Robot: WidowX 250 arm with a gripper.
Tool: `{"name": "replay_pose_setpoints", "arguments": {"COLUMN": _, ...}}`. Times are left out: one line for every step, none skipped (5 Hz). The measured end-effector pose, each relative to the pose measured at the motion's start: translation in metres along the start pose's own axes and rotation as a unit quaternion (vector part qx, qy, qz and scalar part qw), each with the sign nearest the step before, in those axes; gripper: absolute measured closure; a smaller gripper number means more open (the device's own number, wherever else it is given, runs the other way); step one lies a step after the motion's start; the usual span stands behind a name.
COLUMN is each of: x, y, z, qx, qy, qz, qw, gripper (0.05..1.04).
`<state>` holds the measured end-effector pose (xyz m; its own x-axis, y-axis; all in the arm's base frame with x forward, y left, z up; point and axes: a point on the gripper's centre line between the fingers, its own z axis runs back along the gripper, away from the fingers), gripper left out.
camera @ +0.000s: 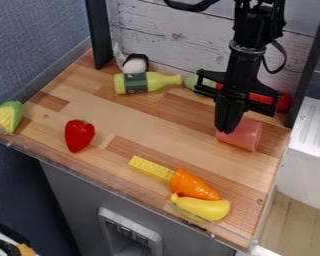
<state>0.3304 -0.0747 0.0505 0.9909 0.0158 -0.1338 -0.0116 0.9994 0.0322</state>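
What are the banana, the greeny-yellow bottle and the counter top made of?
The banana looks like smooth plastic, evenly yellow with a soft shine. The bottle seems smooth plastic too, with a dark label around it, but it could be painted wood. The counter top looks like smooth wood: it has joined strips in lighter and darker browns.

Corn [7, 118] lies at the table's [122, 125] left corner, a red toy [79, 135] to its right. Near the back wall [169, 35] lies a bottle [139, 83], beside what may be a white-and-black toy [134, 64]. Toward the front are a yellow brick [149, 168], carrot [191, 185] and banana [205, 208].
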Motion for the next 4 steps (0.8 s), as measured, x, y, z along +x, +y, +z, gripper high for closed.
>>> {"name": "replay_pose_setpoints", "arguments": {"x": 0.003, "y": 0.019, "z": 0.001, "qx": -0.005, "qy": 0.008, "qz": 0.051, "qw": 0.9987, "gripper": 0.862}}
{"name": "replay_pose_setpoints", "arguments": {"x": 0.013, "y": 0.059, "z": 0.009, "qx": -0.016, "qy": 0.003, "qz": 0.143, "qw": 0.9896, "gripper": 0.624}}
{"name": "replay_pose_setpoints", "arguments": {"x": 0.019, "y": 0.102, "z": 0.018, "qx": -0.033, "qy": -0.002, "qz": 0.252, "qw": 0.9671, "gripper": 0.314}}
{"name": "replay_pose_setpoints", "arguments": {"x": 0.018, "y": 0.153, "z": 0.014, "qx": -0.042, "qy": 0.006, "qz": 0.364, "qw": 0.9305, "gripper": 0.092}}
